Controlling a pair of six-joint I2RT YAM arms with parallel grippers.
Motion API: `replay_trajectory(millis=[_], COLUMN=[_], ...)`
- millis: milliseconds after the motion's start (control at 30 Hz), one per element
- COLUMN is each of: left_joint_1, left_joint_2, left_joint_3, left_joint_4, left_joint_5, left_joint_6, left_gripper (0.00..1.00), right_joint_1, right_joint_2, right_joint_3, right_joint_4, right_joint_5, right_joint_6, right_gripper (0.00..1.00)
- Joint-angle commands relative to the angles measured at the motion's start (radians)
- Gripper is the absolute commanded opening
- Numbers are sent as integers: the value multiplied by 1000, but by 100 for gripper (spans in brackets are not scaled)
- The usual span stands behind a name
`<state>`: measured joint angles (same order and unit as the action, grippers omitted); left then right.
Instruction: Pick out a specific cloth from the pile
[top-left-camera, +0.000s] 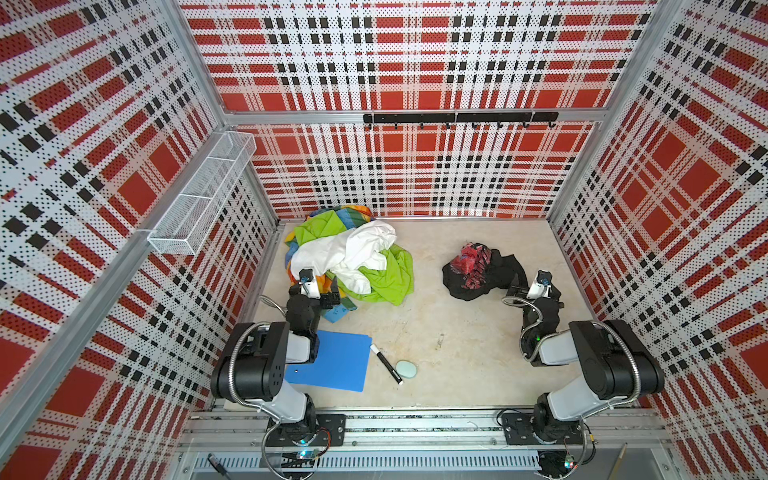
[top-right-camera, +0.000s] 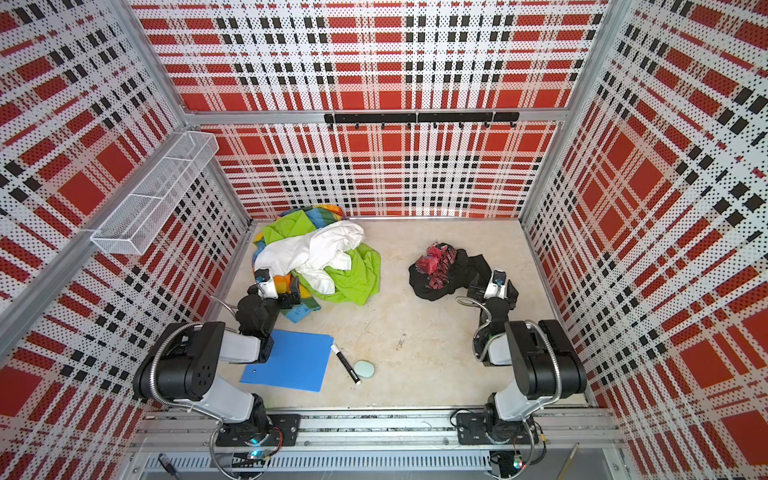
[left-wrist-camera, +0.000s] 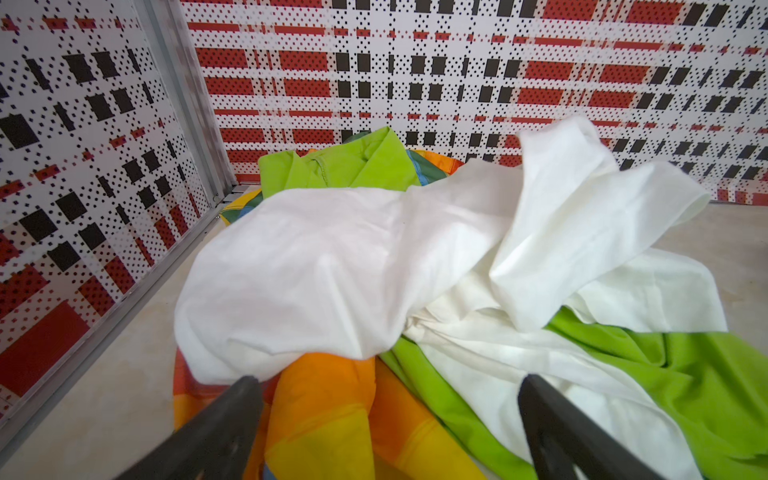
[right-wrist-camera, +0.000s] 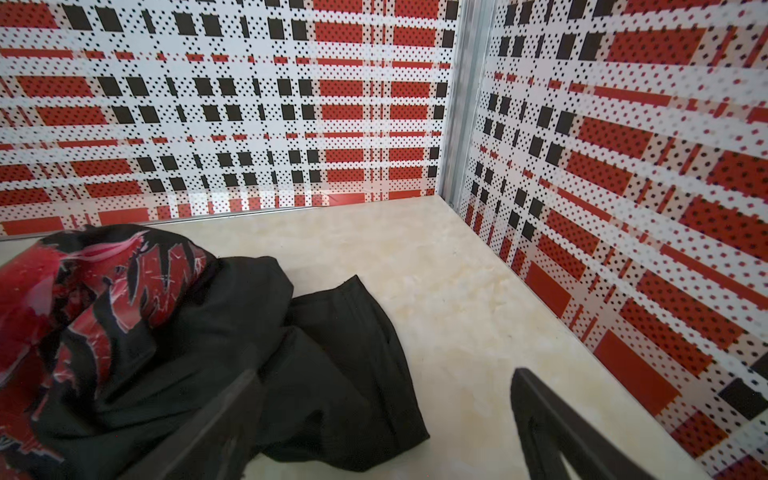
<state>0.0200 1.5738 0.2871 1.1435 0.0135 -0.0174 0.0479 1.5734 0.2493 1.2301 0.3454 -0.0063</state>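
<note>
The black garment (top-left-camera: 482, 270) is seen crumpled on the table (top-left-camera: 457, 353), well apart from the pile (top-left-camera: 353, 257). The right pincer (right-wrist-camera: 384, 378) is spread open at its edge, the left pincer (left-wrist-camera: 388, 379) open at the pile.

Bright, even light — wide-angle edge distortion

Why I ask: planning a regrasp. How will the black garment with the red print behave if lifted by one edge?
Probably floppy: the black garment lies crumpled in soft folds on the table, so it would likely drape and trail. Likely light, since the fabric looks thin. It lies apart from the pile, so it probably won't snag.
</note>
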Motion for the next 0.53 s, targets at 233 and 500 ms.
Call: replay_trajectory(millis=[233,500], left_joint_1=[-10,-10], left_joint_2=[1,0], left_joint_3=[19,19], left_joint_4=[6,6], left_joint_5=[-20,-24], left_joint_6=[11,10], left_gripper=[99,99], right_joint_1=[-3,-4], right_joint_2=[-14,-13], right_joint_3=[1,1], right_joint_4=[19,18], right_joint_5=[16,10], right_joint_6=[14,15], right_gripper=[100,100])
